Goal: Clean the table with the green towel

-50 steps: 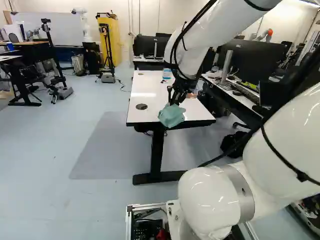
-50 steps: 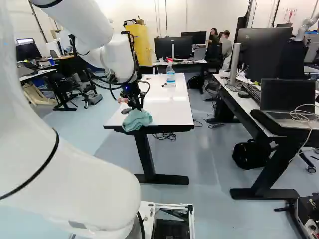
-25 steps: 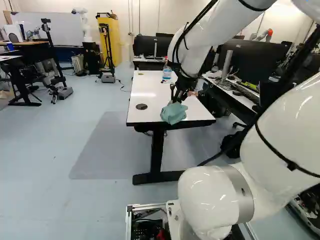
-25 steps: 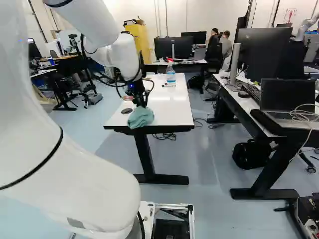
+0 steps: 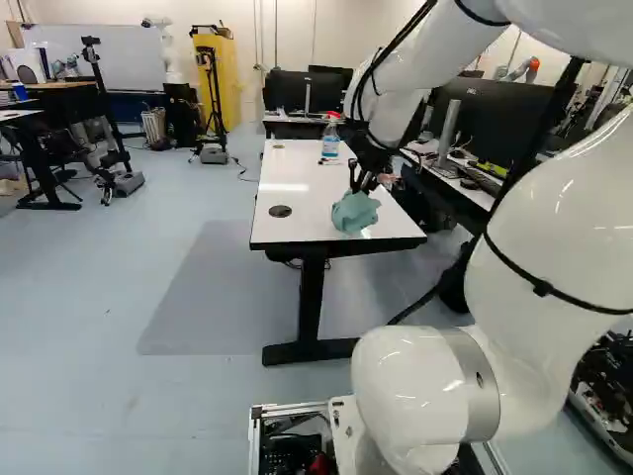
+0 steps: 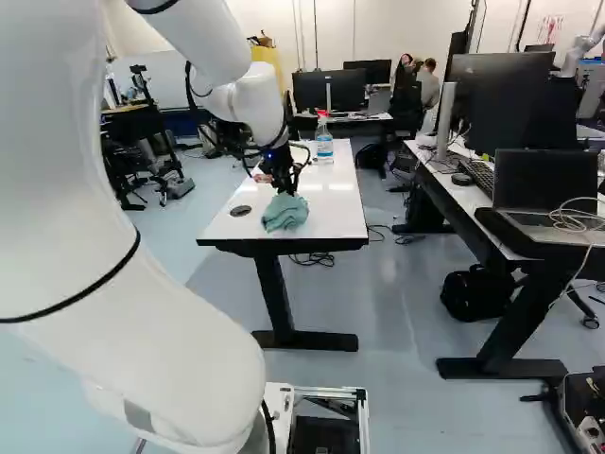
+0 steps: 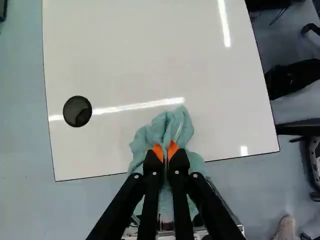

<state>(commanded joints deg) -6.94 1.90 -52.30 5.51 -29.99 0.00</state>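
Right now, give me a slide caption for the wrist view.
Gripper pinching the green towel at the edge of the white tabletop, a round black inset off to one side.

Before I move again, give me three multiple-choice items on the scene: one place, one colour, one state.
1. Where is the spray bottle?
A) On the floor
B) On the far part of the white table
C) Beside the open laptop

2. What colour are the finger pads?
A) Orange
B) Blue
C) Yellow

3. What is the state of the gripper?
A) Open and empty
B) Open above the table
C) Shut on the green towel

Key:
1 B: both base views show it standing beyond the towel on the tabletop.
2 A: the wrist view shows both pads in that colour.
3 C: the wrist view shows the cloth pinched between the two fingers.
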